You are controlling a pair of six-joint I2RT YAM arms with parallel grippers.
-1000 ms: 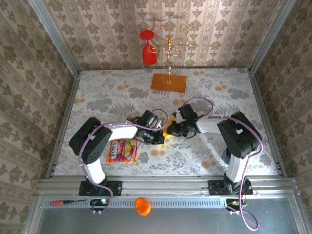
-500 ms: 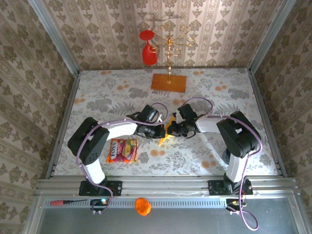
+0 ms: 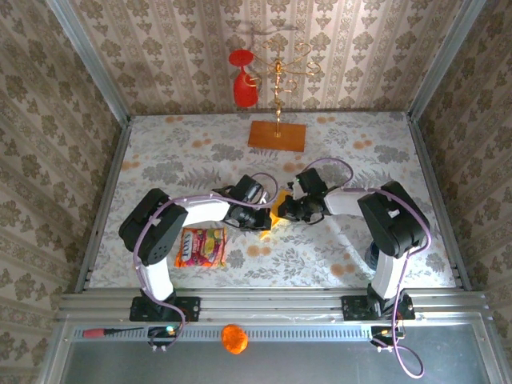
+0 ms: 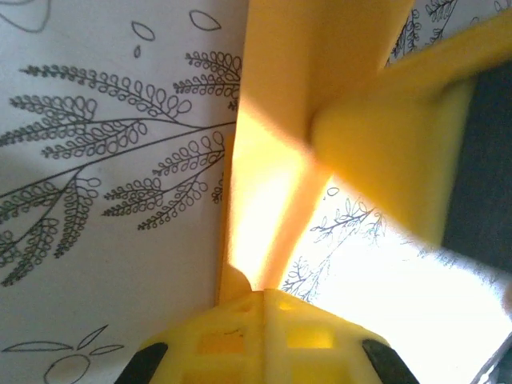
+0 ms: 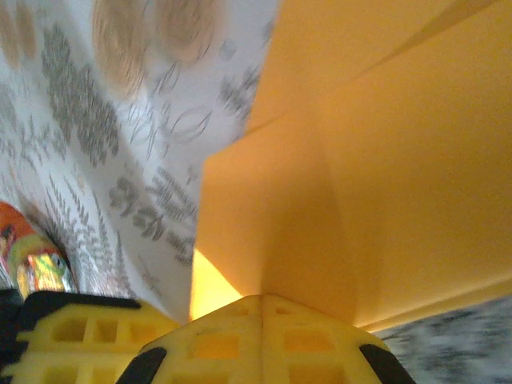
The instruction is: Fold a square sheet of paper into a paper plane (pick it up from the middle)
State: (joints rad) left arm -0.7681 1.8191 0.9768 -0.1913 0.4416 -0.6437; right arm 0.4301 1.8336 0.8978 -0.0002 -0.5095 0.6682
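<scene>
The square sheet of paper (image 3: 276, 213), yellow-orange and creased into folds, stands off the table at its middle, pinched from both sides. My left gripper (image 3: 266, 218) is shut on its edge; in the left wrist view the paper (image 4: 272, 160) rises straight out of the shut left gripper (image 4: 262, 292). My right gripper (image 3: 286, 210) is shut on the other side, where a crease of the paper (image 5: 360, 160) runs into the shut right gripper (image 5: 262, 298). The two grippers nearly touch; the left fingers (image 5: 72, 336) show beside the right ones.
A printed snack packet (image 3: 202, 246) lies near the left arm. A brownish-orange board (image 3: 277, 136) with a gold stand and a hanging red glass (image 3: 243, 84) stands at the back. An orange ball (image 3: 234, 338) and a red-handled tool (image 3: 104, 331) rest on the front rail.
The left gripper has shifted slightly up the table and closer to the right one. The paper tip that stuck out below them half a second ago still sticks out there.
</scene>
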